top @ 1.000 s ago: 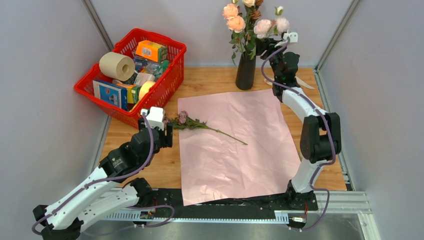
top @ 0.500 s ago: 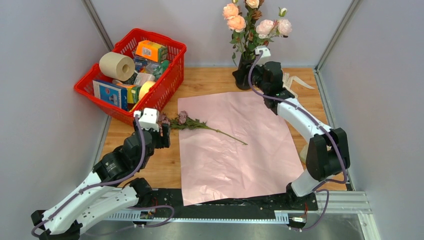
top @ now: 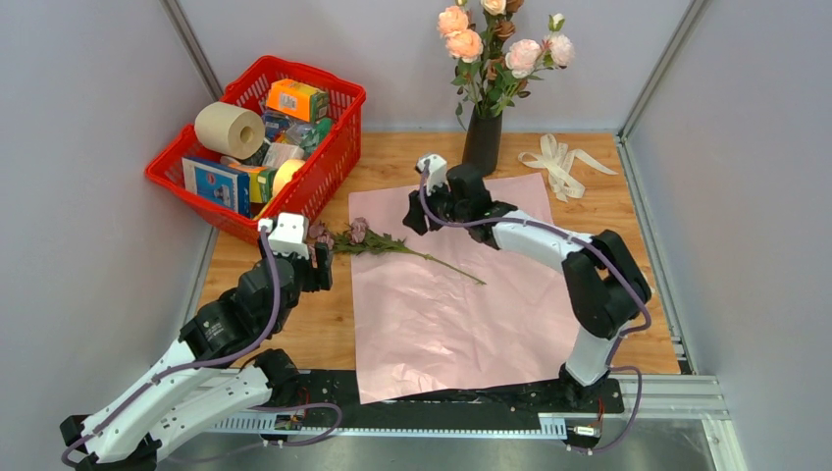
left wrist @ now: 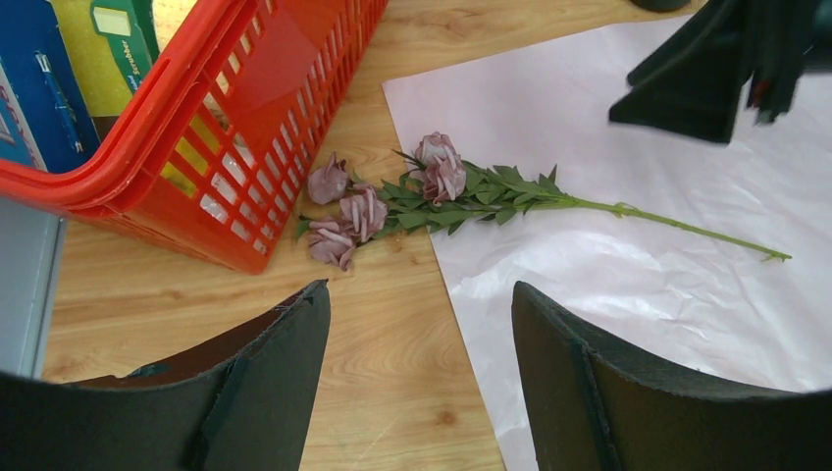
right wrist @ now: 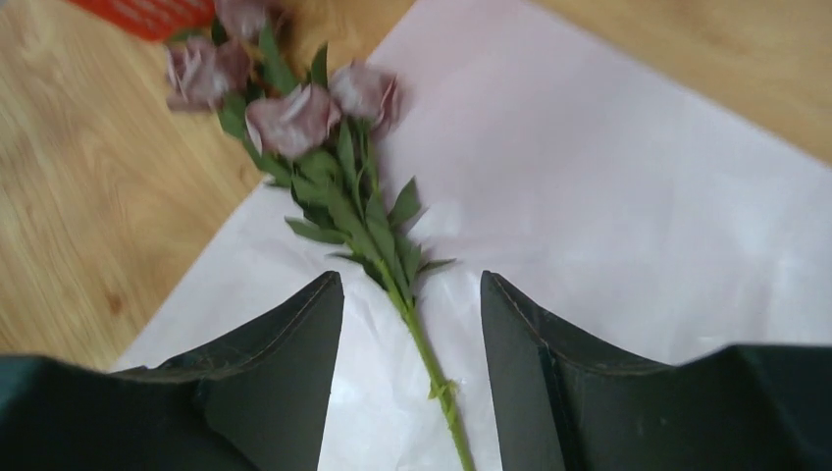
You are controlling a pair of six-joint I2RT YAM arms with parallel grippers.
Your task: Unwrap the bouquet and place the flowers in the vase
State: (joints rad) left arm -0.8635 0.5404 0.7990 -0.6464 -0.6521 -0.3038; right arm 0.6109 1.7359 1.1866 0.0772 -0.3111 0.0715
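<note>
Right gripper [right wrist: 412, 285] hangs low with its fingers spread, empty, still above the mauve rose spray [right wrist: 343, 211]. The spray lies flat, stem on the pink paper [top: 471, 304], heads on the wooden table [top: 324, 334] beside the red basket [top: 329, 162]. The right arm reaches leftward, elbow bent, forearm low over the sheet. Left gripper [left wrist: 422, 294], jaws wide apart, hovers near the blooms, its arm stretched forward. Other roses [top: 491, 39] stand in the black vase [top: 482, 142].

My left gripper [left wrist: 420, 294] stands wide open with nothing between its fingers [left wrist: 255, 383], only bare wooden table [left wrist: 392, 392] under the gap. Just ahead lies the mauve rose stem [left wrist: 442, 191]. Most of its blooms rest on the wood, and its green stalk runs off to the right across the pink paper [left wrist: 638, 285]. Ahead and left, the red basket [left wrist: 255, 118] sits close by the blooms. Far ahead on the right, a dark part of the other arm [left wrist: 697, 88] hangs over the paper.
</note>
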